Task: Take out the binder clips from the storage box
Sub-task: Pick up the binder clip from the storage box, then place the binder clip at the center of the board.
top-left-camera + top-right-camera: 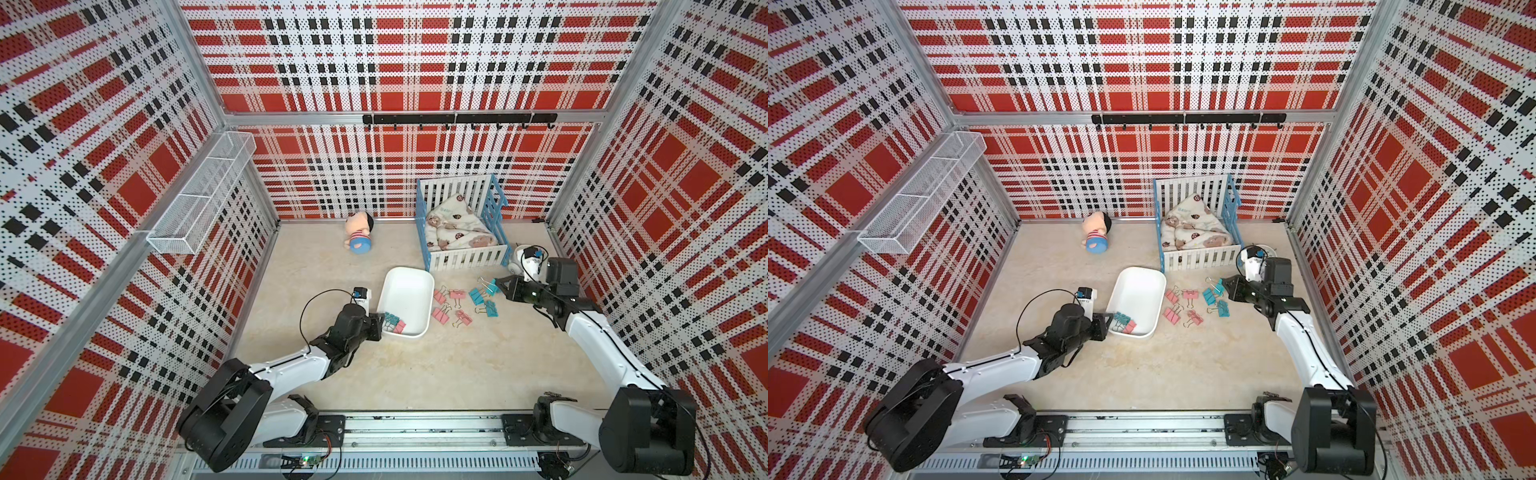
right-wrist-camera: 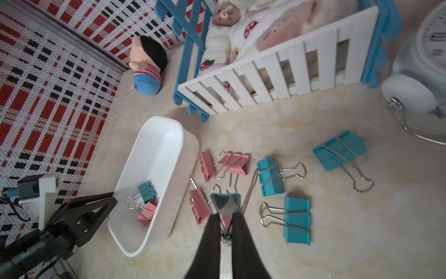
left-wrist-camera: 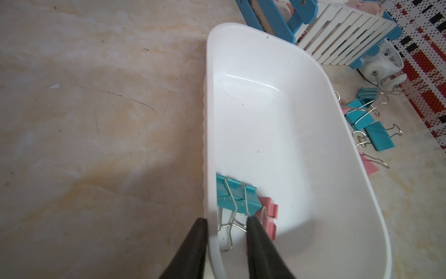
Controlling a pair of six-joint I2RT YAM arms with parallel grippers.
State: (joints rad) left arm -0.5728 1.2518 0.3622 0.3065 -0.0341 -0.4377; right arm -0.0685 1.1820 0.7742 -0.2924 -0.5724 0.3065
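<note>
Straddling the long side wall of the storage box (image 1: 409,286) nearest your left arm, your left jaws stand partly apart: one finger (image 3: 193,248) sits outside the white wall and its mate inside. Between them lie the wall's rim and the wire handles of a teal clip (image 3: 231,195). Whether the jaws truly pinch either one, you cannot tell from these views. That teal clip and a pink clip (image 3: 269,213) touching it are the two binder clips (image 1: 395,322) lying in the box, both crowded toward that same side.

Your right jaws are clenched on a second teal clip (image 2: 225,201), fingers almost together, its body poking out past the tips and a wire handle slanting off to one side. In the right wrist view it overlaps a pink one lying on the surface (image 1: 374,374).

Just beside the box, toward your right arm, more lie scattered on the surface: four pink clips (image 1: 439,314) nearest the box wall, then three teal clips (image 2: 296,218) farther out. The box sits near the middle of the surface, close in front of the toy crib (image 1: 467,258) but apart from it. A plush doll (image 1: 359,237) lies by the back wall, and a white alarm clock (image 2: 424,43) stands beside the crib's corner.
</note>
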